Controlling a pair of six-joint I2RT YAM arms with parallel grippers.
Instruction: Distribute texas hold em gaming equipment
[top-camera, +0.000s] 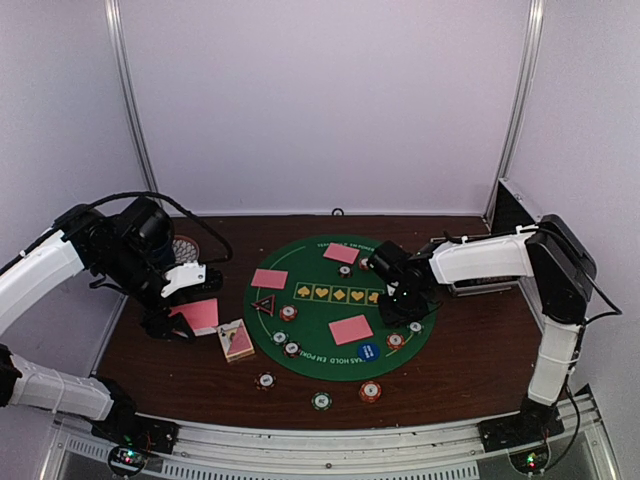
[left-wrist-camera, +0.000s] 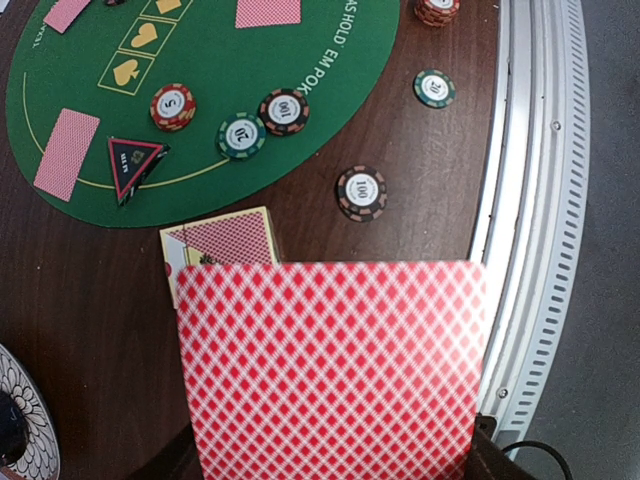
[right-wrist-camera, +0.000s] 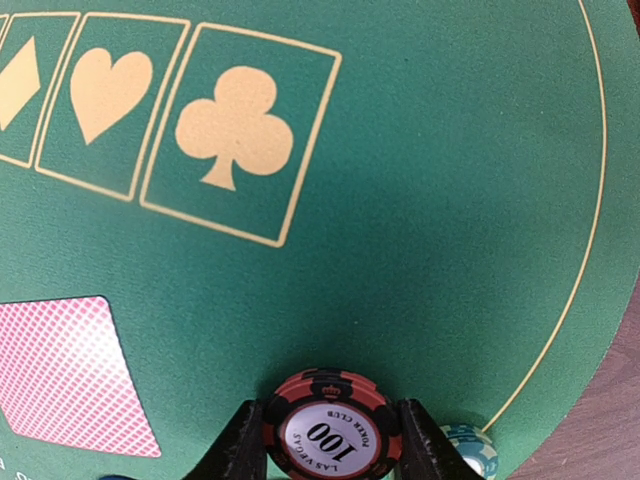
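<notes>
My left gripper (top-camera: 185, 318) is shut on a deck of pink-backed cards (left-wrist-camera: 330, 370), held off the mat's left edge over the brown table; the deck hides its fingers in the left wrist view. A card pack (left-wrist-camera: 222, 240) lies just beyond it. My right gripper (right-wrist-camera: 332, 445) is opening around a red-and-black "100" chip (right-wrist-camera: 332, 430), low over the right side of the green mat (right-wrist-camera: 430, 180). Three pink cards (top-camera: 269, 278) (top-camera: 341, 252) (top-camera: 350, 329) lie face down on the mat. Several chips (top-camera: 288, 312) lie on the mat and several more (top-camera: 320, 401) on the table in front of it.
A black triangular marker (top-camera: 263, 303) and a blue disc (top-camera: 368, 351) lie on the mat. A teal chip (right-wrist-camera: 470, 445) sits just right of my right fingers. The metal case (top-camera: 510, 215) stands at the back right. A patterned round dish (top-camera: 185, 247) is at the back left. A metal rail (left-wrist-camera: 530, 200) runs along the front edge.
</notes>
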